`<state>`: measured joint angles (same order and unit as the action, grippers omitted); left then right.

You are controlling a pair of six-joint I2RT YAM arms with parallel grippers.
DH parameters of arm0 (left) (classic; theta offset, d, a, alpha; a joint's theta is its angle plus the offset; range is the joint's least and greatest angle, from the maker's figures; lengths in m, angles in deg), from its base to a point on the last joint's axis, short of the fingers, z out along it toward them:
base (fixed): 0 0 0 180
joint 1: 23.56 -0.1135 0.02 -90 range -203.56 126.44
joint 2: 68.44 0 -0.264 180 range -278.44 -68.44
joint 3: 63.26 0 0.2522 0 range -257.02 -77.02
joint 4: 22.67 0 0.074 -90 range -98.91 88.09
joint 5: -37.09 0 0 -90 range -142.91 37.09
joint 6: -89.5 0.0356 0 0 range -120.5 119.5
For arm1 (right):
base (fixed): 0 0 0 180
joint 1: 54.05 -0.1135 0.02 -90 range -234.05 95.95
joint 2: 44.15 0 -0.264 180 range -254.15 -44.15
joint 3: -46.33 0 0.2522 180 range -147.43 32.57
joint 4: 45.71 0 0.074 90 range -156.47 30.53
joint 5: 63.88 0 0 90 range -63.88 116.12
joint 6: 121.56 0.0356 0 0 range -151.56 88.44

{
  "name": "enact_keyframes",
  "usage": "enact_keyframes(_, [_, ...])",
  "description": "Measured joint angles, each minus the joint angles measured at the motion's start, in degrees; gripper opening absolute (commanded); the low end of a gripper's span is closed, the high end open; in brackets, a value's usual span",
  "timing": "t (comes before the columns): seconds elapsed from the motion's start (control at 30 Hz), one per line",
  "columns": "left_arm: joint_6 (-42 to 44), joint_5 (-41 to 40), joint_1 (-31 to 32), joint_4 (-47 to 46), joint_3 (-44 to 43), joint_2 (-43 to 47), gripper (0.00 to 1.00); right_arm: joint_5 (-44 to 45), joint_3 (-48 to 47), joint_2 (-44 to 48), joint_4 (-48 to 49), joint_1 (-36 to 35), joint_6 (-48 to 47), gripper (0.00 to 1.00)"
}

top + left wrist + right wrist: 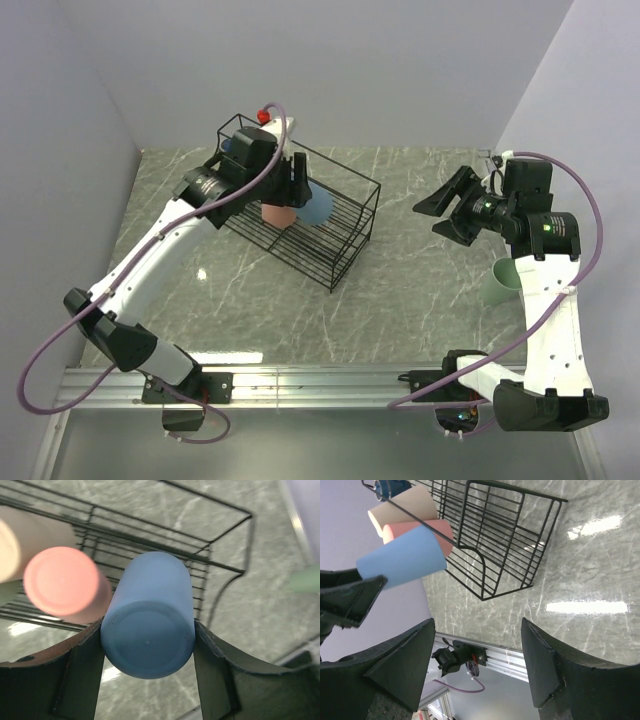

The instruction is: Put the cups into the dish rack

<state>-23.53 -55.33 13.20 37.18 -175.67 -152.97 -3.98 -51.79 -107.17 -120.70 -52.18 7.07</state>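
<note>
L pincer (147, 642) clamped on blue cup (155, 580), held sideways over dish rack (220, 565). Salmon-pink cup (62, 582) just left of it, in rack beside beige cup (20, 540). R pincer (477, 665) wide, empty, well apart from rack. Pale-green tumbler (503, 283) behind it, by forearm.

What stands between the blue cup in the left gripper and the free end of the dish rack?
Nothing visible does. The left gripper holds the blue cup over the dish rack, and the grid floor on that side is bare. The salmon-pink cup sits close on the cup's other side.
</note>
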Motion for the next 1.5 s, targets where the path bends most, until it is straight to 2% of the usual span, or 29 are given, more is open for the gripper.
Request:
enact_keyframes(0.13, [1.7,-4.0,0.5,2.7,-0.7,-1.9,0.12,0.5,0.0,0.0,-0.7,0.0,-0.4,0.76])
enact_keyframes(0.33, [2.6,-5.8,0.8,4.1,-0.7,-1.9,0.12,0.5,0.1,0.1,-1.0,0.0,-0.6,0.76])
enact_keyframes(0.43, [2.6,-6.3,1.2,4.2,-0.7,-1.9,0.16,0.5,0.1,0.1,-1.0,0.0,-0.6,0.75])
enact_keyframes(0.53, [2.6,-6.9,1.6,4.2,-0.7,-2.3,0.32,0.5,0.1,0.0,-1.0,0.0,-0.6,0.75])
enact_keyframes(0.57, [2.6,-7.2,1.8,4.2,-0.8,-2.5,0.41,0.5,0.1,-0.1,-1.0,0.0,-0.6,0.75])
enact_keyframes(0.67, [2.6,-8.3,2.3,4.4,-1.6,-4.3,0.59,0.5,0.1,-0.3,-0.9,0.0,-0.6,0.75])
enact_keyframes(0.87, [2.6,-10.8,3.4,4.7,-3.3,-8.7,0.76,0.5,1.1,-0.4,-0.7,0.0,-0.7,0.75])
enact_keyframes(1.17, [2.7,-14.9,5.2,7.1,-7.8,-11.0,0.93,1.2,1.4,-0.4,-1.0,0.0,-1.5,0.75])
enact_keyframes(1.37, [2.6,-15.8,6.2,8.3,-12.7,-11.0,0.95,4.5,1.4,-0.4,-1.6,0.0,-3.2,0.75])
enact_keyframes(1.5, [2.2,-15.9,7.1,9.6,-16.5,-11.0,0.95,11.1,1.0,-1.0,-3.6,0.0,-4.7,0.76])
